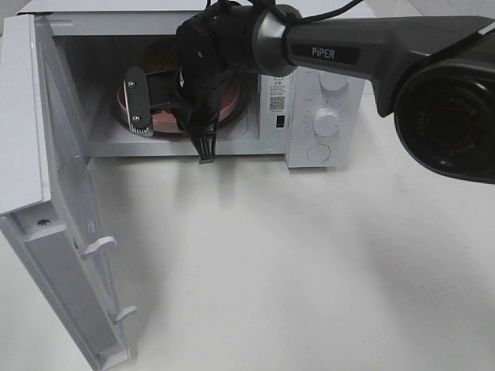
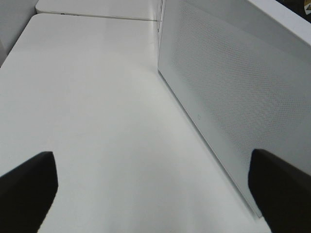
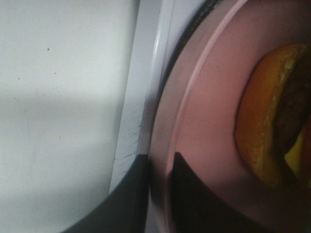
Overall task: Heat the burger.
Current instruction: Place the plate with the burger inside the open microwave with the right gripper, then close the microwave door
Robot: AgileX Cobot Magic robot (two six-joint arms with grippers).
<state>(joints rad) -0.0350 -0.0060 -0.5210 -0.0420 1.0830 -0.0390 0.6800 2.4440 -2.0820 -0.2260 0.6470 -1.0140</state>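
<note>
White plastic sets the left edge: the microwave door [image 1: 54, 232] stands swung fully open over the white table [image 1: 271, 270]. The left gripper [image 2: 154, 189] hangs outside that door with its 2 fingertips spread wide and nothing between them, so it is plainly empty and idle.

Moving right, the oven cavity [image 1: 100, 69] holds the pink plate [image 1: 234, 107]. From the high camera the burger is hidden behind the right arm [image 1: 332, 50]. The right wrist view shows the burger [image 3: 265, 116] lying on the plate, well in from the rim.

The right gripper [image 3: 162, 165] reaches into the cavity, with 1 finger on each side of the plate's rim. Whether those fingers are clamped on the rim or already slack around it, I cannot tell from these views.

Furthest right is the control panel [image 1: 325, 100] with its dial [image 1: 326, 121], and the right arm passes over the top of the panel.

Judging from this, loading is essentially done: burger and plate are inside the oven. 4 steps appear to be left:
1. Let go of the plate.
2. Draw the right arm out of the cavity.
3. Swing the door shut.
4. Turn the dial to start heating.
</note>
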